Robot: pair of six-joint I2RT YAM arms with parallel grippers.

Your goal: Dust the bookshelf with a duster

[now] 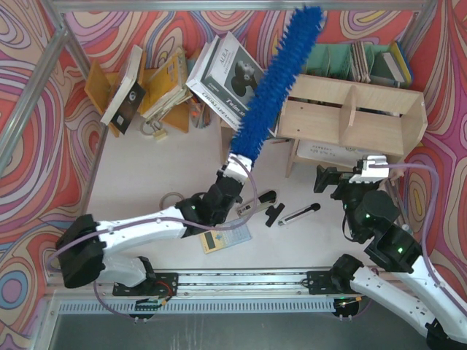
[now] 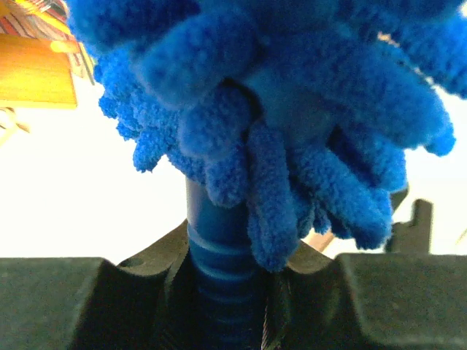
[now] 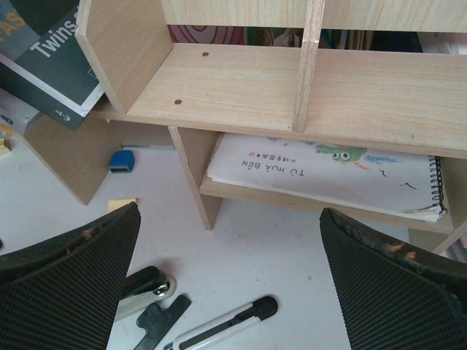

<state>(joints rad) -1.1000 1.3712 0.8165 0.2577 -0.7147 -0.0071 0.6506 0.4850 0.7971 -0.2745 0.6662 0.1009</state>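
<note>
Walled in at left, top and right by swirl-patterned panels (reds, pinks, purples); floored at centre by white tabletop.

White arms, black joints, lilac cables

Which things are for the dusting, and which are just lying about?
For the job:
- fluffy bright-blue duster, gripped at its handle by the left gripper
- pale plywood bookshelf

Just lying about:
- black-and-silver stapler
- black-and-white utility knife
- white spiral notebook, on the lowest shelf
- orange-brown wooden book rack
</note>
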